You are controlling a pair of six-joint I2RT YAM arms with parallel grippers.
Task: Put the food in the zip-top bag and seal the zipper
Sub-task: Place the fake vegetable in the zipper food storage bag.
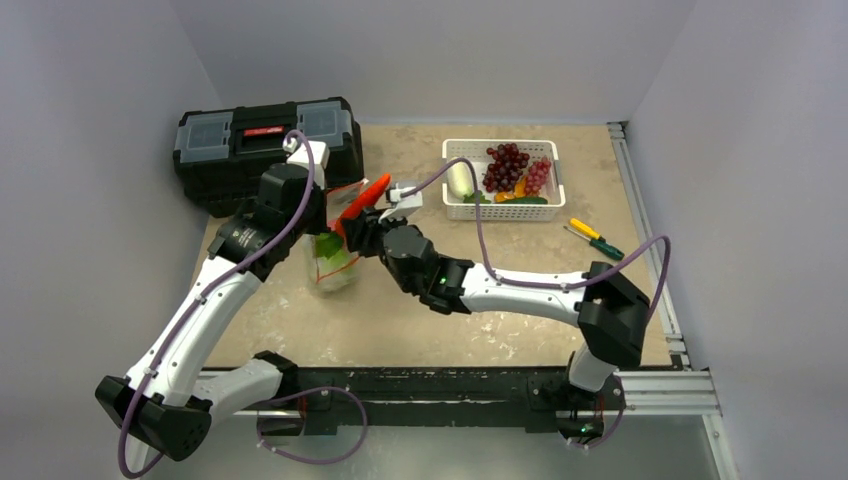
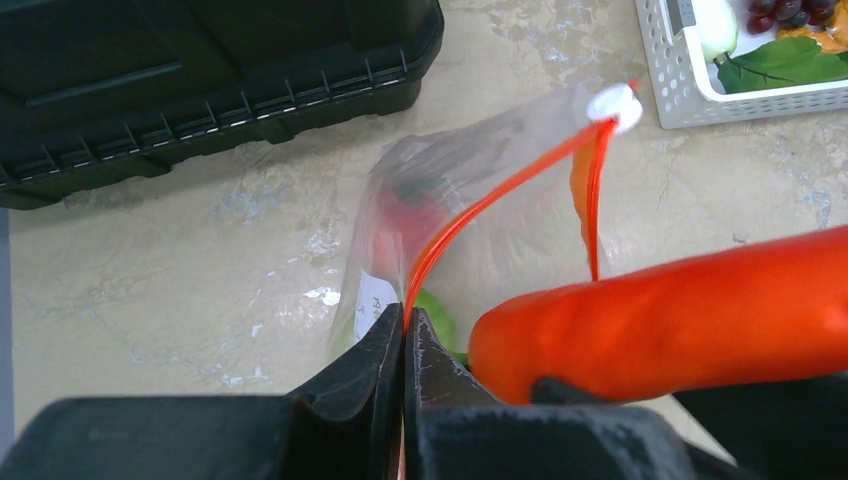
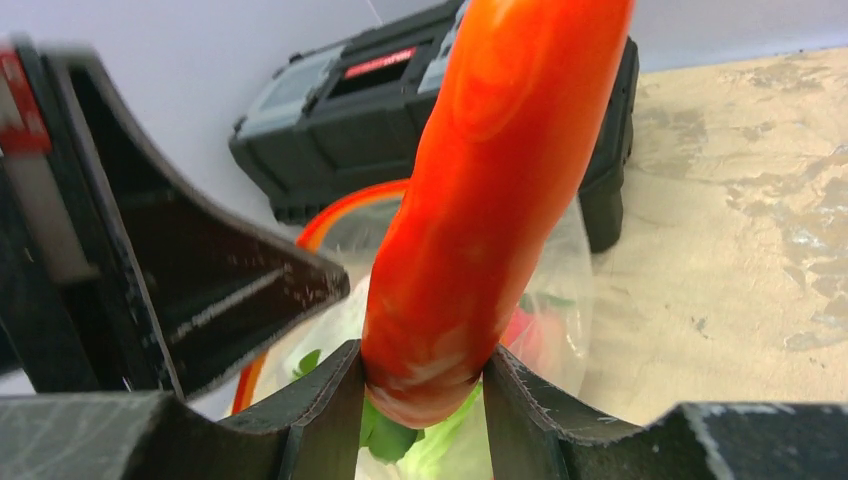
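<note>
The right gripper (image 3: 422,362) is clamped on the lower end of the smooth orange plastic carrot (image 3: 490,190). The left gripper (image 2: 405,335) is closed on the thin orange-red zipper strip (image 2: 500,190), holding up one lip of the clear crinkly plastic zip-top bag (image 1: 335,262), which stands on the table (image 1: 400,330).

Key relation: the carrot's held end sits just above the bag mouth. Its long axis is tilted, with the free end pointing up and away from the bag.

Judgement: insertion requires the held end to descend into the mouth first.

A green leafy piece (image 3: 400,440) and a red round piece (image 2: 400,225) lie inside the bag.
</note>
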